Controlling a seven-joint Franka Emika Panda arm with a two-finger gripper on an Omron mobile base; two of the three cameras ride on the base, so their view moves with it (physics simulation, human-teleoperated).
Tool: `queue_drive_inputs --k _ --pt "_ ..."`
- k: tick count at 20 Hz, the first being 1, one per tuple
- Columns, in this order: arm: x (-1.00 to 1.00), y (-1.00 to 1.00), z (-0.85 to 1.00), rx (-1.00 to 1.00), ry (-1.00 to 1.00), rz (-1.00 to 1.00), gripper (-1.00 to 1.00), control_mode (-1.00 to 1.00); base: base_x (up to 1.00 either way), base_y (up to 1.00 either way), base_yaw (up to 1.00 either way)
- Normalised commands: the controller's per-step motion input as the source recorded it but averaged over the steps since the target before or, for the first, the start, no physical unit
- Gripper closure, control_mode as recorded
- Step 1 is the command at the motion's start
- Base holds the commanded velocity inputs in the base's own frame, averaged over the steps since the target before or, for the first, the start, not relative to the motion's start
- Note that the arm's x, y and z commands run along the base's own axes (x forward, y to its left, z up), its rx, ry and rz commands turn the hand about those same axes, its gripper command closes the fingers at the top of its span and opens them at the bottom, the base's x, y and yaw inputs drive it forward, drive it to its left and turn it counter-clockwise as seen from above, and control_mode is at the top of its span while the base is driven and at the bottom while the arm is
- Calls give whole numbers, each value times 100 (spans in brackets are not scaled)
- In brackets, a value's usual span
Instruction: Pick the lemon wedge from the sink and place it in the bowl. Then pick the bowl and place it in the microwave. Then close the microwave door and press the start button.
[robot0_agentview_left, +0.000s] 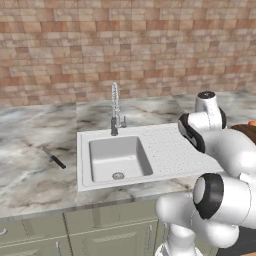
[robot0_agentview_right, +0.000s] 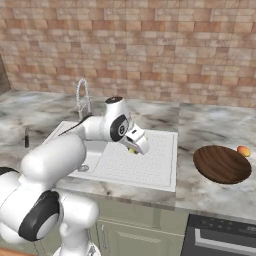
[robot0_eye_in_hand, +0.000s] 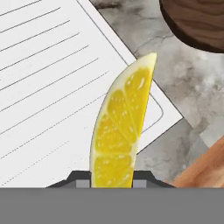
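The pincer was clamped on the lemon wedge, carrying it above the sink's dotted drainboard, well short of the bowl. The risk: the thin wedge was pinched only at its lower end, so it could pivot and drop onto the worktop in transit. An orange fruit sat beside the bowl; a knife lay left, nothing blocking.

We reach our white arm forward over the sink, elbow bent, wrist angled down, gripper above the drainboard, fingers clamped on the lemon wedge
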Motion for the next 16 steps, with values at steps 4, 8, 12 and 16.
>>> queue_drive_inputs --k 4,8,12,16 --pt "10 -100 0 -5 -3 -13 100 -100 0 0 0" --pt "15 -100 0 -7 1 -28 100 -100 0 0 0" --pt "15 -100 16 0 8 -40 100 -100 0 0 0" --pt "9 -100 18 5 9 -36 100 -100 0 0 0"
